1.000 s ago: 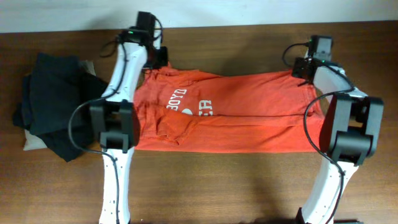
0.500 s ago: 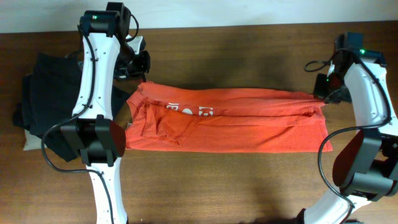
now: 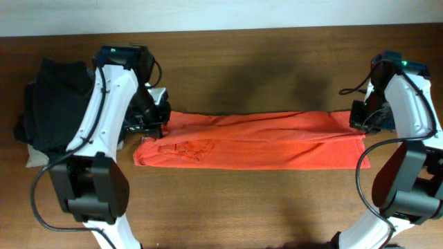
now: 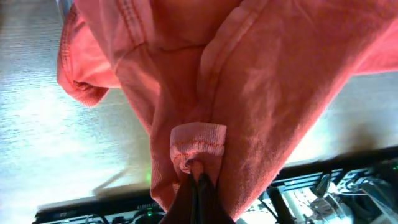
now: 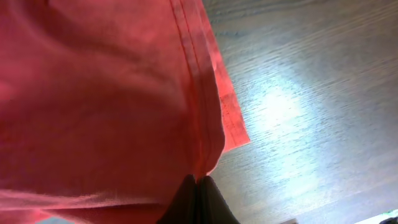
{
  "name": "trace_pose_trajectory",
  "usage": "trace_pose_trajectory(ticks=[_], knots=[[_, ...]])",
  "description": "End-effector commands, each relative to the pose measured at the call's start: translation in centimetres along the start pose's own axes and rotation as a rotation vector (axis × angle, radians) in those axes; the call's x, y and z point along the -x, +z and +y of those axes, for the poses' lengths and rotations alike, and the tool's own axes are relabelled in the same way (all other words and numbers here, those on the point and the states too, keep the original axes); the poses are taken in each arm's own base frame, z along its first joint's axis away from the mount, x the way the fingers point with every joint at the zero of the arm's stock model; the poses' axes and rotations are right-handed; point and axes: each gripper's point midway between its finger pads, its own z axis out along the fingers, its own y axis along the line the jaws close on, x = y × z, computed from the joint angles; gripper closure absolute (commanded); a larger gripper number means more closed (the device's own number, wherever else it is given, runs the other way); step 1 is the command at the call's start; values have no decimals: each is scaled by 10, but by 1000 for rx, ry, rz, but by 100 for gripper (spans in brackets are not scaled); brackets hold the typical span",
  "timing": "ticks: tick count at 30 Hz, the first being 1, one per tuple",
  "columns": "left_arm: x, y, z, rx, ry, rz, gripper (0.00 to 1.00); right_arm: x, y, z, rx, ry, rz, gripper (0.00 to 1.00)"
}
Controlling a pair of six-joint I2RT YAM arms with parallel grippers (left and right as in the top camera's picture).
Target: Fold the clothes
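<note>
The red-orange T-shirt (image 3: 256, 142) lies across the middle of the wooden table as a long narrow band, folded lengthwise, with its lettering hidden. My left gripper (image 3: 156, 123) is shut on the shirt's left end, pinching a hemmed fold (image 4: 198, 168). My right gripper (image 3: 357, 119) is shut on the right end, pinching the seamed edge (image 5: 199, 175). Both wrist views show the red cloth (image 4: 261, 93) (image 5: 93, 106) hanging over the jaws, a little above the table.
A pile of black garments (image 3: 59, 111) lies at the left edge on a beige cloth (image 3: 33, 158). The wooden table (image 3: 256, 200) stretches in front of the shirt.
Both grippers have carried the shirt's far edge toward the front, folding it over itself. The wide shirt with visible lettering is now a narrow band with the print hidden.
</note>
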Motion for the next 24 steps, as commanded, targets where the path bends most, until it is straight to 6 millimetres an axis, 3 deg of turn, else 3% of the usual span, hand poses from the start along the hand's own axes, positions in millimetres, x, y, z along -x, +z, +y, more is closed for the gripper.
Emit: trace_pose_trajectory(ticks=[1,3,9,15,19,23,24], knots=[[-17,-2,8,49,19,2,100,-8,5,-6,-29,16,19,96],[-15,5,11,63,12,0,100,-7,6,-6,-28,16,16,96],[23,37,17,67,26,-119,99,-6,6,-6,-28,17,10,96],[60,70,63,281,-114,-281,98,-6,7,-6,-28,16,12,95],[72,64,82,370,-259,-374,98,-16,21,-8,-52,11,47,95],[70,67,78,341,-257,-359,92,-22,36,-18,-87,42,63,94],[70,68,76,330,-256,-357,89,-22,38,-20,-86,50,62,90]])
